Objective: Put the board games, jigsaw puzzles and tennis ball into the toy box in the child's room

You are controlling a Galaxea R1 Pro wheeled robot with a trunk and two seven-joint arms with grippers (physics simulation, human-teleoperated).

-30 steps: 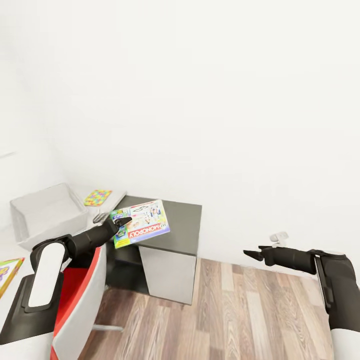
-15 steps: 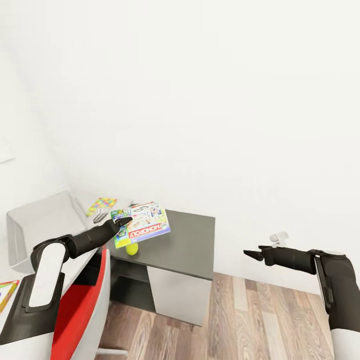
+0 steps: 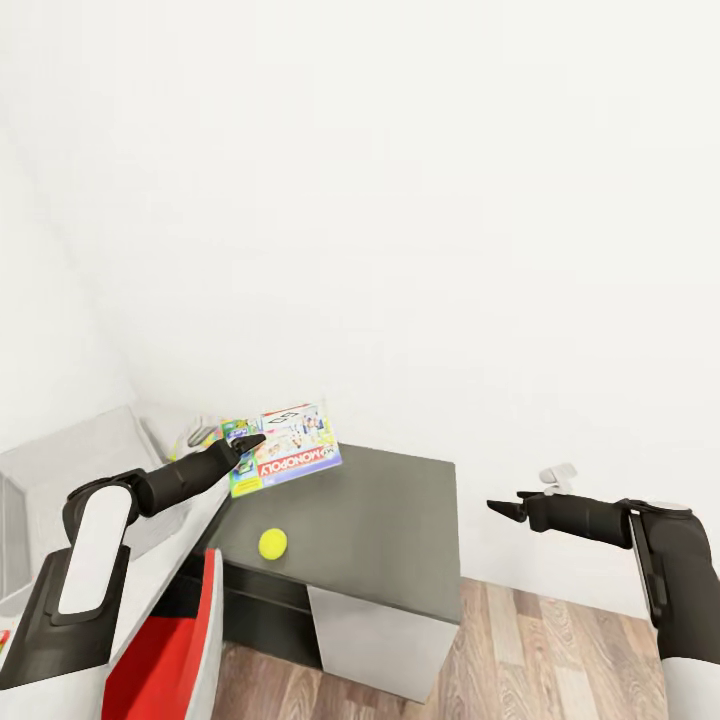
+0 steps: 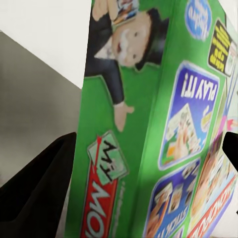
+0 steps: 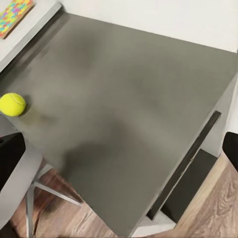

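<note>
White-walled corner, wood-plank floor; desk [image 3: 380,520] with a dark grey surface as landmark. Item: board game [image 3: 285,448], green-edged Monopoly box, held in the air above the desk's far left edge, pinched at one end by the left pincer [image 3: 246,442], closed on it with dark fingers either side of the box in the left wrist view. Item: tennis ball [image 3: 272,543], loose on the dark surface, near the desk's left edge. Item: toy box [image 3: 70,450], pale grey, left of the desk's dark part; a jigsaw puzzle [image 5: 15,16] lies on the pale top beside it. Right pincer [image 3: 510,508]: empty, jaws apart, arm stretched level off the desk's right side. Left arm: reaching forward, near level. Risks: end-held box may sag or slip; ball may roll off if nudged.
</note>
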